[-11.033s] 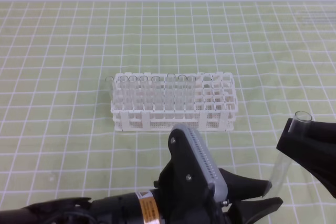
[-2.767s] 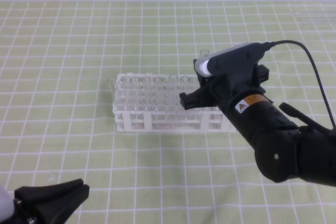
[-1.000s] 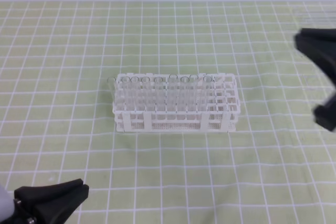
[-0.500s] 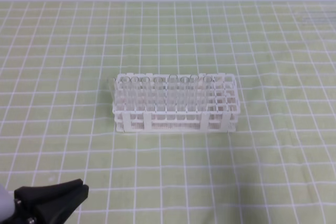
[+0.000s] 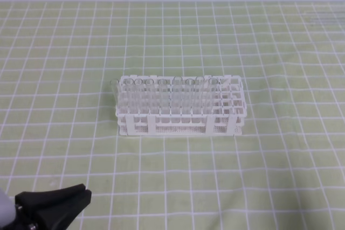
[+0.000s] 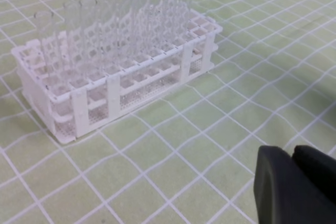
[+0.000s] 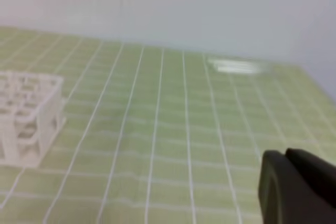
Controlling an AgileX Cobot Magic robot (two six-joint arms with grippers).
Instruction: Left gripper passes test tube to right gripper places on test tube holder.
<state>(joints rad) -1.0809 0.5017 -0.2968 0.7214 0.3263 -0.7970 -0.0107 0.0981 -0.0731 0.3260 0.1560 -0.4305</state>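
Gone from the high view, my right claw (image 7: 294,182) is pinched shut, empty; left claw (image 5: 54,208) at seven o'clock, narrow. Test tube (image 5: 214,96) stands in the test tube holder (image 5: 233,125). Placing looks done; next, I rest.

White test tube holder (image 5: 179,116) (clear tubes upright inside) mid-cloth; left gripper (image 5: 54,204) bottom-left corner

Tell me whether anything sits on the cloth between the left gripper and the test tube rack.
Nothing visible does. The left gripper, fingers together and empty, sits at the near left corner, and only bare green checked cloth lies between it and the white rack. The tubes all stand inside the rack, none on the cloth.
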